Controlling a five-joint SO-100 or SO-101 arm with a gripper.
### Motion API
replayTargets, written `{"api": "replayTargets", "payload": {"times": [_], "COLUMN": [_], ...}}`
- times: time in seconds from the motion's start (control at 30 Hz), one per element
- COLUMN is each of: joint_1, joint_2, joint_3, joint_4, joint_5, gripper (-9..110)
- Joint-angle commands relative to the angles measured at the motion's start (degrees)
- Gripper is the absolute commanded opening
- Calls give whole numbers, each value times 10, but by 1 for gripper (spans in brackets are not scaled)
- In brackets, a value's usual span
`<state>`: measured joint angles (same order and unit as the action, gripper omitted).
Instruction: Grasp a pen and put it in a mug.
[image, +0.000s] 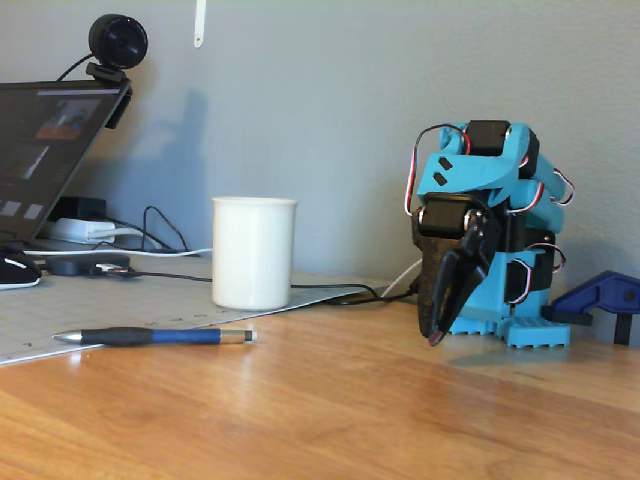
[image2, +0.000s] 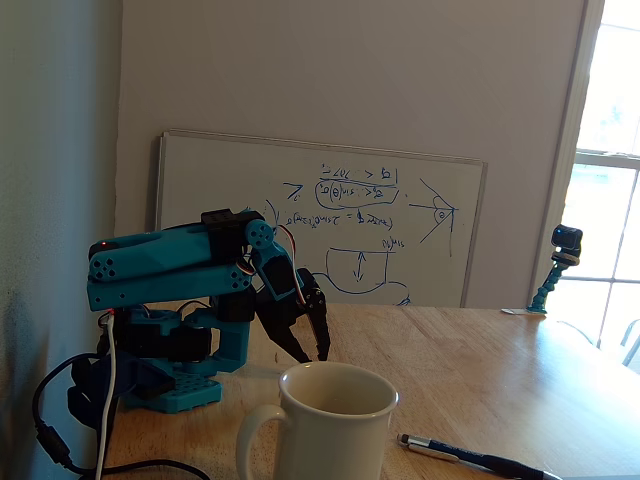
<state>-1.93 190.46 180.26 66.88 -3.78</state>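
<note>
The pen (image: 155, 337) lies flat on the desk (image: 400, 420), untouched, well apart from the claw (image: 437, 335). That claw hangs tip-down close to the arm's blue base (image: 525, 325), its fingers closed and holding nothing. Between the two stands the white mug (image: 254, 252), upright, just behind the pen and in from the desk's edges. A low, thin pen may roll or skid away under a closing pinch, and a careless sweep could knock the mug. The wood around the pen is bare, leaving room to come down from above; cables (image: 330, 292) trail behind the mug.
</note>
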Motion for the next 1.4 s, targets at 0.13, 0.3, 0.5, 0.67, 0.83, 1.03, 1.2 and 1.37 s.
{"api": "replayTargets", "payload": {"times": [0.13, 0.3, 0.5, 0.67, 0.83, 1.03, 1.2, 1.37], "joint_1": [1, 1, 4, 5, 25, 34, 36, 36], "joint_2": [17, 17, 13, 11, 11, 11, 6, -90], "joint_3": [-6, -6, -6, -12, -14, -15, -16, -44], "joint_4": [1, 1, 1, 1, 0, -1, -2, -86], "joint_5": [6, 6, 8, 11, 76, 135, 210, 345], "gripper": [3, 3, 3, 4, 4, 4, 4, 4]}}
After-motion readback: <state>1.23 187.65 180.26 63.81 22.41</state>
